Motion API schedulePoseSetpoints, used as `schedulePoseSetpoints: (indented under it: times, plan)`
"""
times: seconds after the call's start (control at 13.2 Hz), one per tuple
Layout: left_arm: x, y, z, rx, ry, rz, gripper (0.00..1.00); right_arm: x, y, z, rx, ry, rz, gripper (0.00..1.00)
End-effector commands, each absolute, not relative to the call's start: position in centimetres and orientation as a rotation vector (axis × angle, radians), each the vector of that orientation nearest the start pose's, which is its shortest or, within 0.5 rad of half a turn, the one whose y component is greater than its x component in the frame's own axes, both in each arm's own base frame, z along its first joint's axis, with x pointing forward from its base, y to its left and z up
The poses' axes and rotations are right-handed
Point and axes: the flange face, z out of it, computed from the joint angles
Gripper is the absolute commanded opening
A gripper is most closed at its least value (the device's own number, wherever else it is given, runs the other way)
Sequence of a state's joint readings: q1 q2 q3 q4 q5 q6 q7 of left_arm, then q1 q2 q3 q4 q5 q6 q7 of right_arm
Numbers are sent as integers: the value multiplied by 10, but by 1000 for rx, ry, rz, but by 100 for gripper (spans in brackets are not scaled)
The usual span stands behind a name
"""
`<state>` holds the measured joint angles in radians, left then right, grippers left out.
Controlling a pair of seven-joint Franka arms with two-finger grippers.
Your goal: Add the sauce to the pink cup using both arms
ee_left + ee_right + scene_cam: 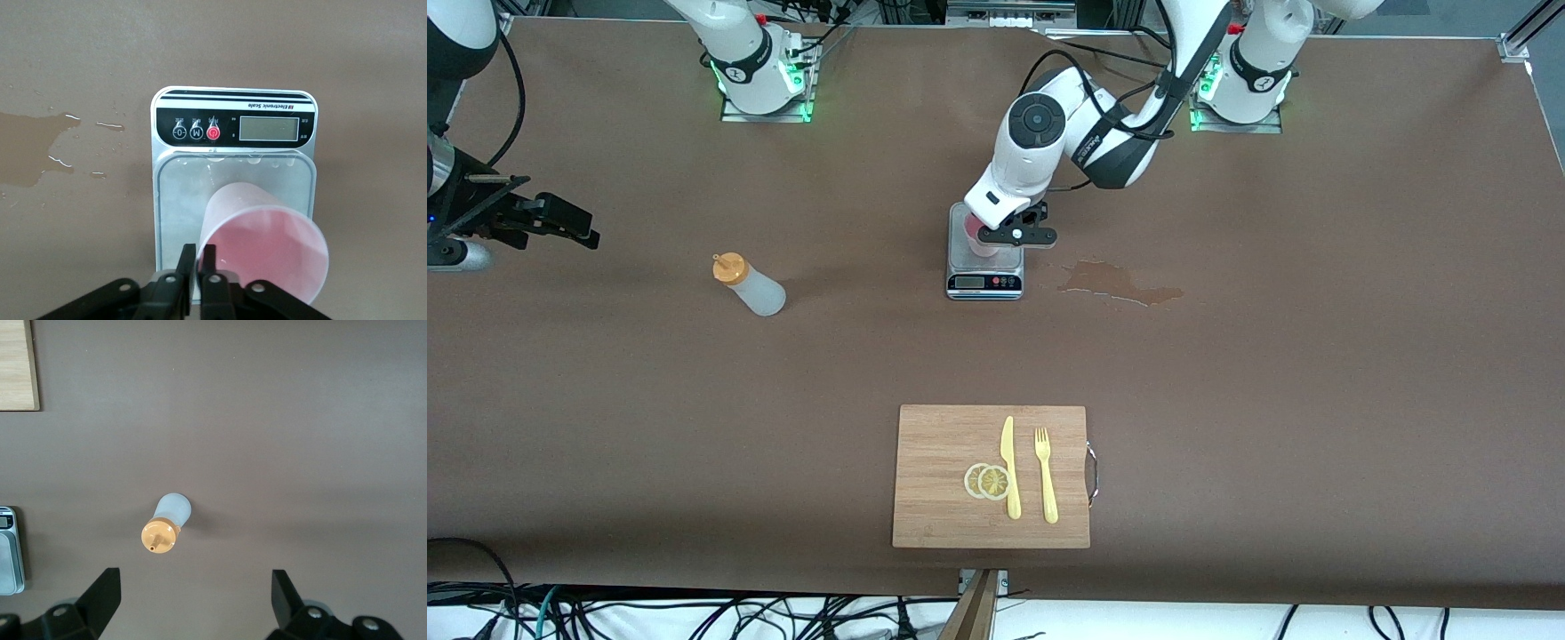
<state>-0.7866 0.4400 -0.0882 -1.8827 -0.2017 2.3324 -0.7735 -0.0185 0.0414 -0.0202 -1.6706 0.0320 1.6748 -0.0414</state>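
The pink cup [267, 247] stands on the grey scale [233, 127]; in the front view the cup [974, 242] is mostly hidden under the left arm. My left gripper [199, 263] is shut on the cup's rim, one finger inside and one outside; it also shows in the front view [1009, 234]. The sauce bottle [749, 284] with its orange cap stands upright on the table, toward the right arm's end from the scale. My right gripper [195, 597] is open and empty in the air beside the bottle [167, 523], at the table's end [569, 224].
A brown puddle [1120, 284] lies on the table beside the scale [984, 262], toward the left arm's end. A wooden cutting board [934, 480] with a yellow knife, a fork and lemon slices lies nearer the front camera.
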Motion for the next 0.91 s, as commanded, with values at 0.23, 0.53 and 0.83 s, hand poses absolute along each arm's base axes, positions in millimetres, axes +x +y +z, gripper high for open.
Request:
schedulePoseSetpoints:
  times: [0.23,0.53,0.83]
  plan:
    - [414,-485,306,-3294,-151,215,100,567,-16,566,-3104,16,55,100]
    - [449,-472,361,-3286,-195,282,100,567,-10,566,-3105,-3,63,100]
    - [495,-436,433,-3345,-160,168,100,565,-9,565,-3102,-16,98,100]
